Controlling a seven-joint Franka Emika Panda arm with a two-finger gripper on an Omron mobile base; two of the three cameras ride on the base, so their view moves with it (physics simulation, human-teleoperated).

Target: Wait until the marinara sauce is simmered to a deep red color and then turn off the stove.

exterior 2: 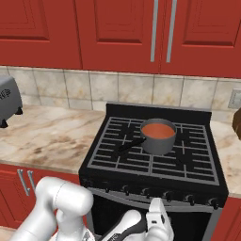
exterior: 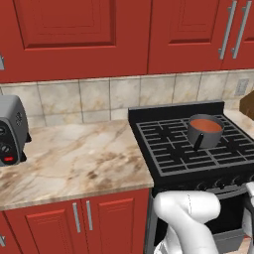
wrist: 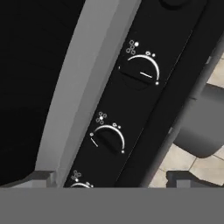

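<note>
Marinara sauce [exterior 2: 158,130], orange-red in its saucepan [exterior 2: 158,142] on the stove [exterior 2: 153,160] grate; jaws wide open and empty before the front knobs [wrist: 140,74]: await deeper red, then close squarely on the turned knob.

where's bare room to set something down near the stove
Widest free patch: the counter between the toaster and the stove. The stove's front grates are bare too. Crowded: the middle of the stovetop, where the saucepan sits.
</note>
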